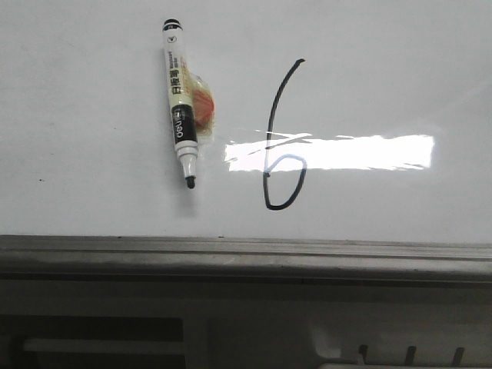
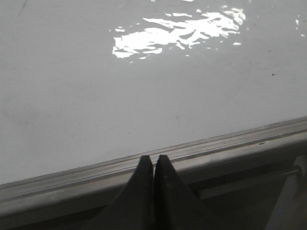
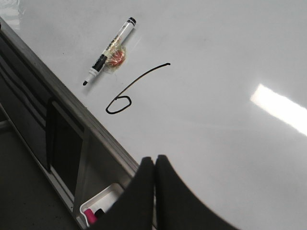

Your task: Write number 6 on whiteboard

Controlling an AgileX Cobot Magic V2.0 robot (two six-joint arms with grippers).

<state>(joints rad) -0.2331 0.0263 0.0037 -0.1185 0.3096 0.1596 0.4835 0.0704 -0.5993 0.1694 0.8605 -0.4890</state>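
The whiteboard (image 1: 92, 154) is a glossy white board with a grey metal frame edge (image 1: 246, 250) along its near side. The number 6 (image 1: 278, 134) is drawn on it in a thin black line, a tall curved stroke ending in a small closed loop; it also shows in the right wrist view (image 3: 125, 93). A black-tipped marker pen (image 1: 178, 111) lies uncapped on the board left of the 6, also in the right wrist view (image 3: 109, 49). My left gripper (image 2: 153, 158) is shut and empty over the frame edge. My right gripper (image 3: 154, 158) is shut and empty, away from the pen.
A bright rectangular light glare (image 1: 330, 152) crosses the 6's loop. An orange-and-clear bit (image 1: 201, 104) sticks to the pen's side. Below the board's edge a white tray (image 3: 100, 203) holds a pink marker (image 3: 90, 216) and a dark one.
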